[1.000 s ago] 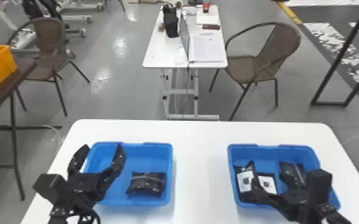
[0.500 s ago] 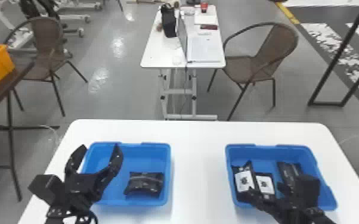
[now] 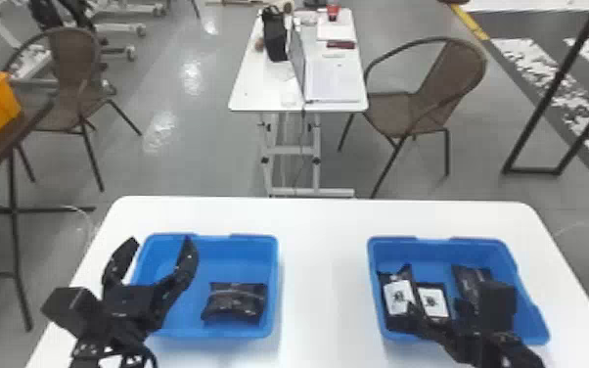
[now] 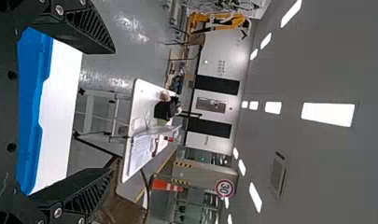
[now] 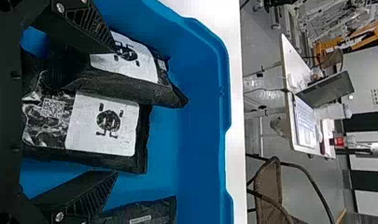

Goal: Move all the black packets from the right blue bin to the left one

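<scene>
Across the white surface (image 3: 323,274), left bin (image 3: 276,274) holds 1 black packet (image 3: 235,302), right bin (image 3: 418,257) 3 more. Right gripper (image 5: 115,112) hangs low, fingers apart, likely to straddle 1; left gripper (image 3: 161,239) hovers, spread.

In the head view, the right gripper (image 3: 435,307) partly hides the rightmost black packet (image 3: 468,278).

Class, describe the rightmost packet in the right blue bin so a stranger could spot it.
On the white table stands the right blue bin. Inside, the black packet lies rightmost. Unlike the leftmost packet and middle packet, it shows no large white label.
</scene>
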Robot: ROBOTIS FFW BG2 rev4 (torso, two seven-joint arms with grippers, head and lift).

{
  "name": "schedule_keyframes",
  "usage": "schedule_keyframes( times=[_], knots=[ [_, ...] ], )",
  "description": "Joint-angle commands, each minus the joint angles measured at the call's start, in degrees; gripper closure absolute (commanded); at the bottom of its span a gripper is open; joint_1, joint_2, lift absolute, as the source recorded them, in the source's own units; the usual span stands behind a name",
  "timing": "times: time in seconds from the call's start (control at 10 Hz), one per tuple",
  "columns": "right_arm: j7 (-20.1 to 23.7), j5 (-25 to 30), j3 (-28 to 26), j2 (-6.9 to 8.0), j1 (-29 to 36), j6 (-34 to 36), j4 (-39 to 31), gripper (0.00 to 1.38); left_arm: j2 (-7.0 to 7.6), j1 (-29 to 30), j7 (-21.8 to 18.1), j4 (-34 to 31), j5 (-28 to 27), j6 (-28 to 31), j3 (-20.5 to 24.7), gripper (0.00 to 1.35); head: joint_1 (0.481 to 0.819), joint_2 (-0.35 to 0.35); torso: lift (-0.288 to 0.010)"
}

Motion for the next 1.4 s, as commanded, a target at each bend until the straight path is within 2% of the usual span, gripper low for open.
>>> schedule_keyframes(
  times=[0.0,0.1,0.3,0.5,0.7,1.0,1.3],
  knots=[
    [-2.6,-0.6,0.0,-0.03,0.6,-0.8,-0.8,0.1,-0.15,0.1,0.0,0.1,0.0,0.0,0.0,0.13,0.695,0.023,0.0],
    [-5.6,-0.6,-0.2,-0.21,1.3,-1.1,-2.0,0.1,-0.15,0.1,-0.1,0.1,0.0,-0.1,0.1,0.13,0.695,0.012,0.0],
    [-7.9,-0.9,-0.7,-1.88,0.9,-1.3,-1.5,0.1,-0.15,0.1,-0.4,0.1,0.0,-0.1,0.2,0.13,0.695,-0.018,0.0],
    [-9.9,-1.4,-0.7,-3.19,0.4,-1.0,-1.1,0.1,-0.15,0.1,-0.5,0.1,-0.1,0.0,0.2,0.13,0.695,-0.046,0.0],
    [-10.4,-2.5,-0.8,-3.72,0.0,-0.7,0.1,0.1,-0.15,0.1,-0.6,0.1,-0.2,0.0,0.3,0.13,0.695,-0.071,0.0],
    [-12.3,-2.7,-0.8,-3.46,0.1,0.2,0.6,0.1,-0.15,0.2,-0.7,0.1,-0.1,-0.2,0.5,0.13,0.695,-0.078,0.0],
    [-16.7,-1.7,-0.8,-3.46,1.2,0.8,-0.9,0.1,-0.15,0.3,-0.7,0.1,-0.1,-0.3,0.6,0.13,0.695,-0.093,0.0]
  ],
)
